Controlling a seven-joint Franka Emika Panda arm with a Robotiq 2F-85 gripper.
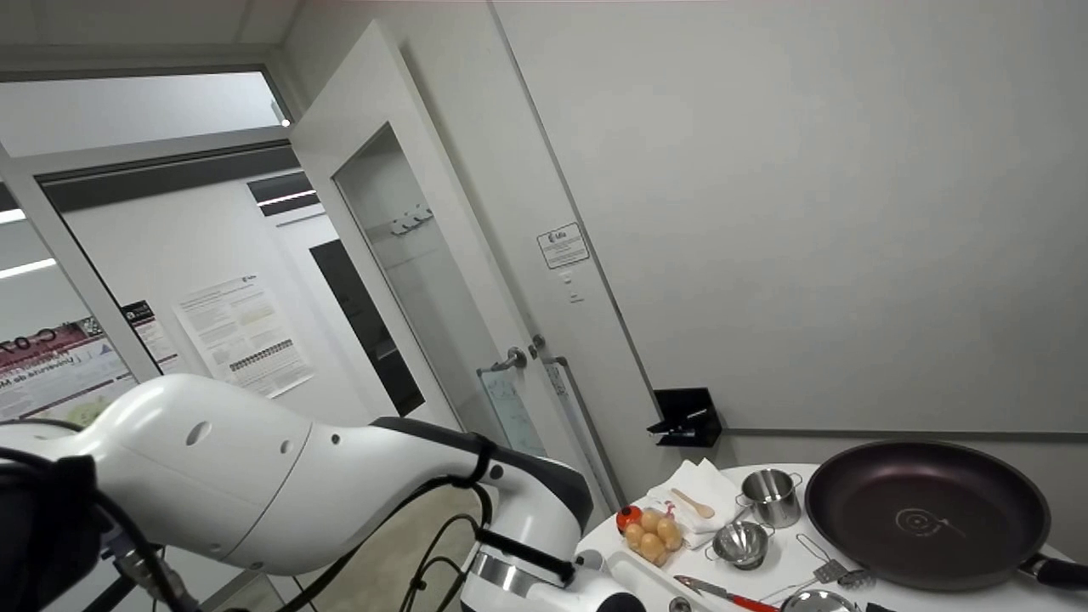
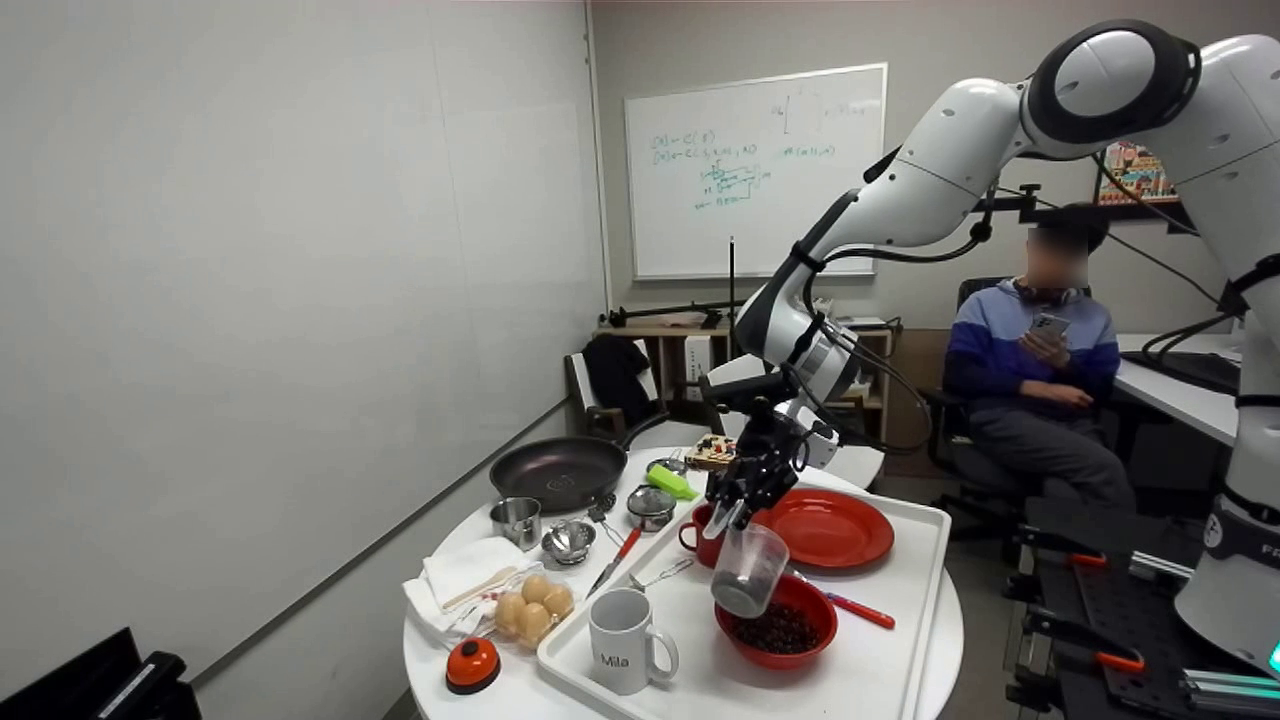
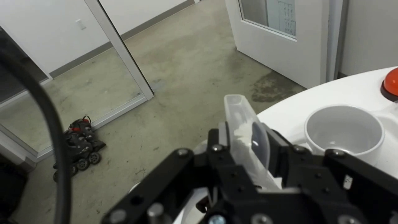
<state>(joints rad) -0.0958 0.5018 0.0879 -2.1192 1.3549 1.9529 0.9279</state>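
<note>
Exterior view: tilted cup (image 2: 748, 572) overlaps bowl rim (image 2: 776, 657).

Bench (image 2: 520, 697) is white with a curved edge. Resting directly on it: a tray (image 2: 860, 660), covering a large share of the top; a dark pan (image 2: 555, 478) at the wall side; a pot (image 2: 516, 524) just beside the pan; a steel bowl (image 2: 569, 541) near the pot; a red-handled knife (image 2: 629, 545) alongside the tray; a cloth (image 2: 470, 565), with eggs (image 2: 535, 620) at its edge; a red dome (image 2: 472, 660) near the eggs.
</note>
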